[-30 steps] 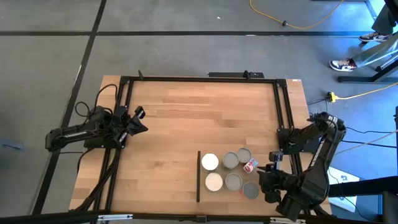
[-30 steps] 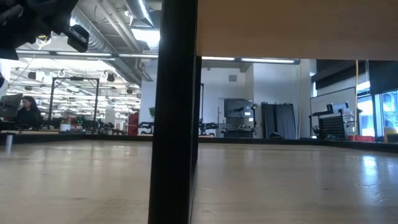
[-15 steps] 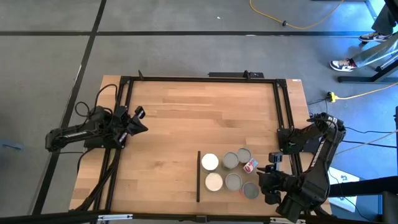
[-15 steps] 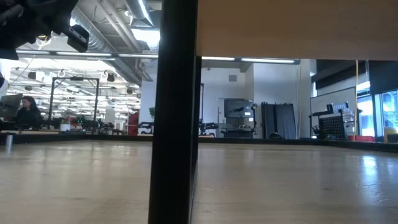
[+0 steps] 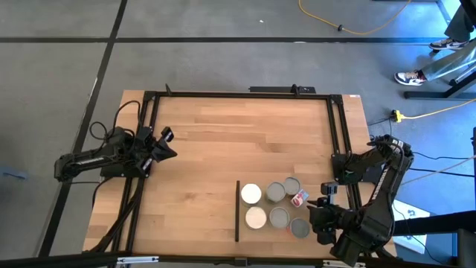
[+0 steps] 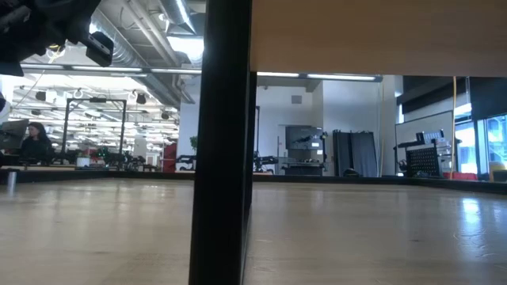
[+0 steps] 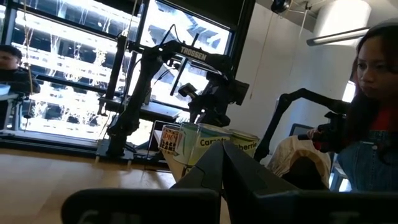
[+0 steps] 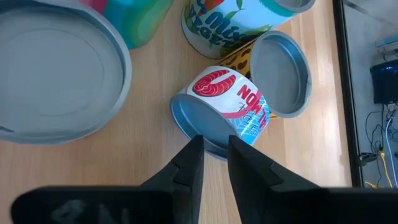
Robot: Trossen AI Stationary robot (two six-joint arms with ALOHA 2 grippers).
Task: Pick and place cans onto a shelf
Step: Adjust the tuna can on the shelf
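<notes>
On the wooden shelf point(image 5: 223, 149) a red-and-white labelled can point(image 8: 233, 106) lies tipped.

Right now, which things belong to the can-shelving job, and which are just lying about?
Job: upright cans; tipped can before the right gripper; shelf.
Not the job: yellow cable on the floor; person beyond the table.
</notes>
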